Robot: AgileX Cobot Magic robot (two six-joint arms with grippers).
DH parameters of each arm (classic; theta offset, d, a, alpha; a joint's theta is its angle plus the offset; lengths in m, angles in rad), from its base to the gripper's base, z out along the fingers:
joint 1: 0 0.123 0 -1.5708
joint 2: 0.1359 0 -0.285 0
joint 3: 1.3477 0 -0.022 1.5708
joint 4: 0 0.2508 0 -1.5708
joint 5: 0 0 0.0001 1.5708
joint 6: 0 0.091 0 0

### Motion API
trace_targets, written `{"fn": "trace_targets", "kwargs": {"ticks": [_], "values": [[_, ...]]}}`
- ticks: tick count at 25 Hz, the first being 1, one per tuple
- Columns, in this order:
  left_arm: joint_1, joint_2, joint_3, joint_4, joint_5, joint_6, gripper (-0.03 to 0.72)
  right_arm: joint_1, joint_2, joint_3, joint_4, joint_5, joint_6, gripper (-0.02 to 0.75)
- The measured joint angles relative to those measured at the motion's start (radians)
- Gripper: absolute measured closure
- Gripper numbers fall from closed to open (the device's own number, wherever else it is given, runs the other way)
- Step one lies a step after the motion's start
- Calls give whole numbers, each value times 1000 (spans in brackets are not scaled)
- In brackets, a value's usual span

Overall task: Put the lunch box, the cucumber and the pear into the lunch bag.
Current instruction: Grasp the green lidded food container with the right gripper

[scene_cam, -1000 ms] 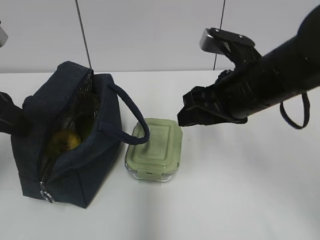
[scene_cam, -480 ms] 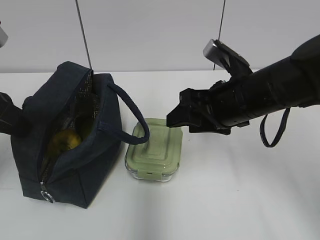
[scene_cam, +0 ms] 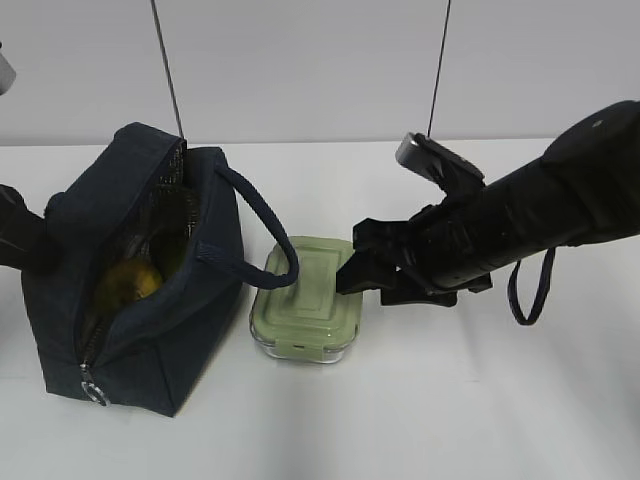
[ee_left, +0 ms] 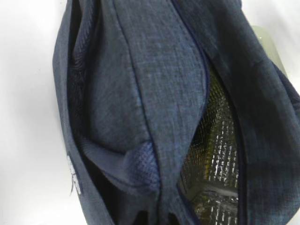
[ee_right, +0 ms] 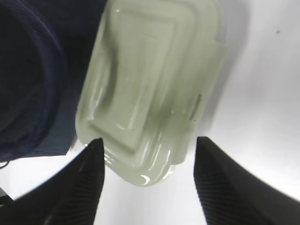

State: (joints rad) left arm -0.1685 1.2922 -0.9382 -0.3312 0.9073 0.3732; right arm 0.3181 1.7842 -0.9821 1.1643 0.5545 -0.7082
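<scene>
The navy lunch bag (scene_cam: 150, 330) stands open at the left, its loop handle drooping onto the lunch box. The yellow pear (scene_cam: 130, 280) lies inside on the silvery lining. The cucumber is not plainly visible. The sage-lidded glass lunch box (scene_cam: 308, 298) sits on the table right of the bag. My right gripper (scene_cam: 352, 262) is open just above the box's far right end. In the right wrist view (ee_right: 149, 139) its fingers straddle the end of the lunch box (ee_right: 154, 79) without touching it. In the left wrist view the bag's rim (ee_left: 154, 117) runs down between my left jaws.
The table (scene_cam: 480, 400) is white and a pale wall stands behind it. My left arm (scene_cam: 15, 240) is at the bag's left side. A black cable loop (scene_cam: 530, 290) hangs under my right arm.
My right gripper has come down and to the left, from well above the table to the right end of the lunch box. The bag, the box and the left arm have not moved.
</scene>
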Motion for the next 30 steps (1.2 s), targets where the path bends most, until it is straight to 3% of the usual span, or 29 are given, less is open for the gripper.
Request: {"fn": "trace_targets", "kwargs": {"ticks": [14,26,28,30], "values": [[0,0,0,0,0,0,686,0,161,-46,197,-19,4,275],[0,0,0,1,0,0,686,-2,223,-83,260,35,-12,278],[0,0,0,2,0,0,686,-2,225,-85,272,42,-12,327],[0,0,0,3,0,0,686,-2,225,-88,275,47,-14,429]]}}
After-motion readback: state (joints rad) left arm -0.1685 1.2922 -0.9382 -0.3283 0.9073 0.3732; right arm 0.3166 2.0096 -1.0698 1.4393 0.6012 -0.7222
